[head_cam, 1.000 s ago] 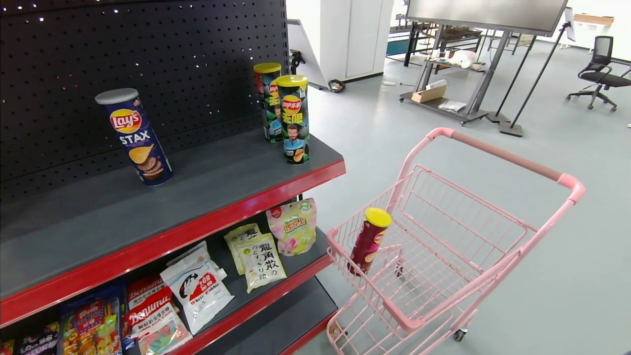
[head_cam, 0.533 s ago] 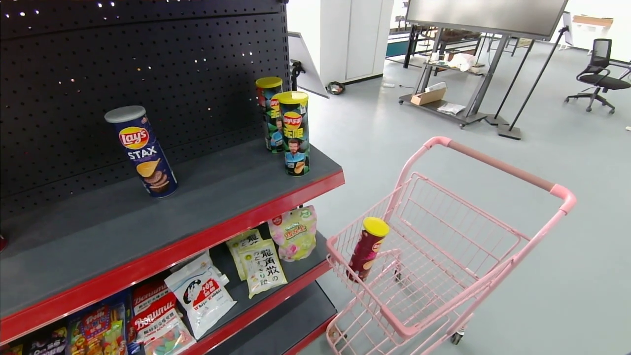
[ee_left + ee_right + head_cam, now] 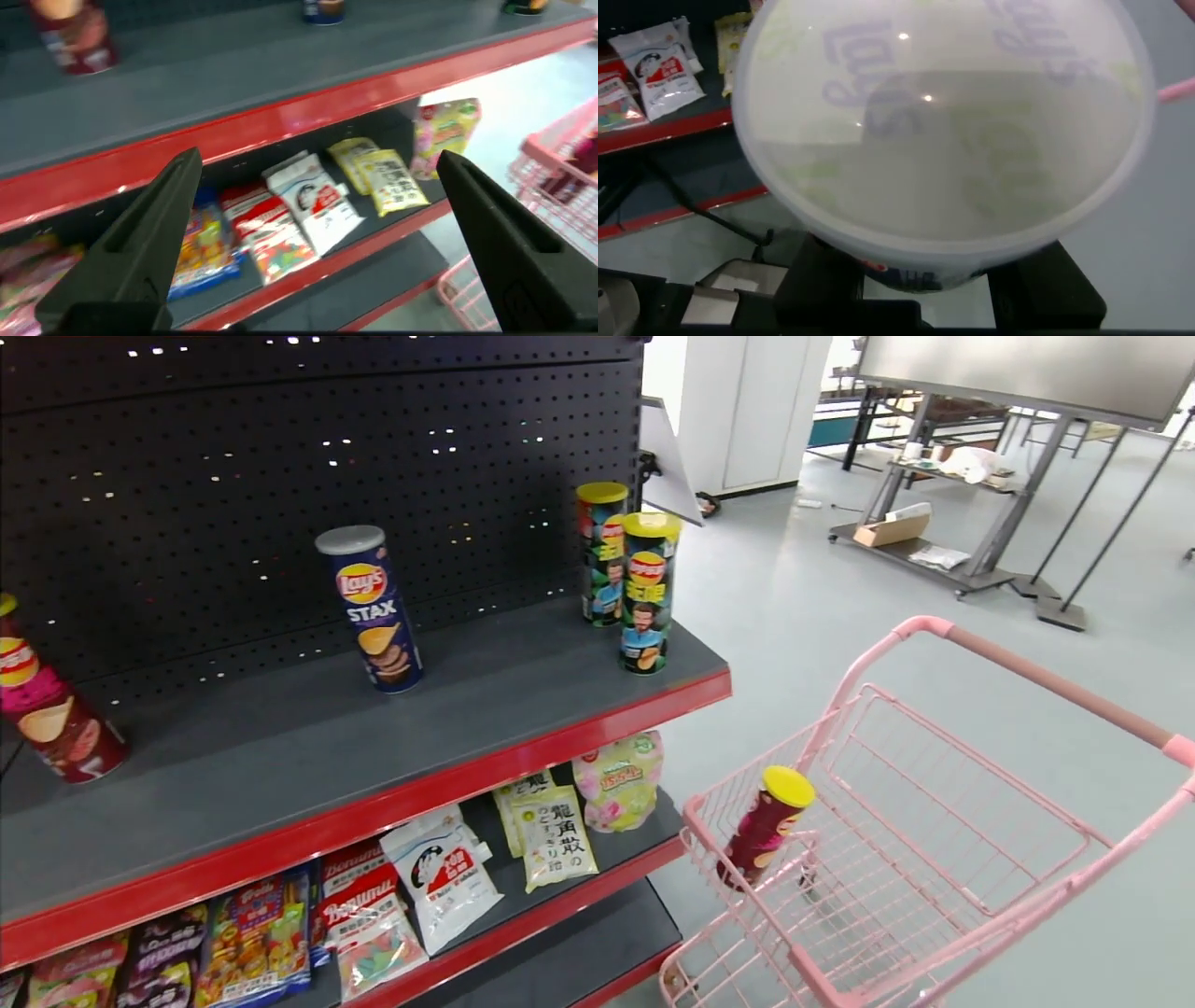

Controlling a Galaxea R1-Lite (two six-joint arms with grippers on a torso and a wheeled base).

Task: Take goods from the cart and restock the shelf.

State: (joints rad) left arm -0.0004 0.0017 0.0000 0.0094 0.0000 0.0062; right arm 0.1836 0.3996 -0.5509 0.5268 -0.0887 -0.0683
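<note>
Chip can (image 3: 943, 140) with a clear lid is clamped by its body in the right claw (image 3: 938, 280), probably so its base can meet the grey shelf (image 3: 373, 747), while the left claw (image 3: 318, 157) hangs spread and empty, one maroon can (image 3: 766, 826) leaning in the cart (image 3: 934, 784).

Ahead of the left gripper (image 3: 318, 238), snack bags (image 3: 308, 201) lie on the lower shelf (image 3: 560, 907), under the upper shelf (image 3: 280, 756) bearing chip cans (image 3: 373, 607). A lidded can (image 3: 938, 140) sits in the right gripper (image 3: 934, 289).
</note>
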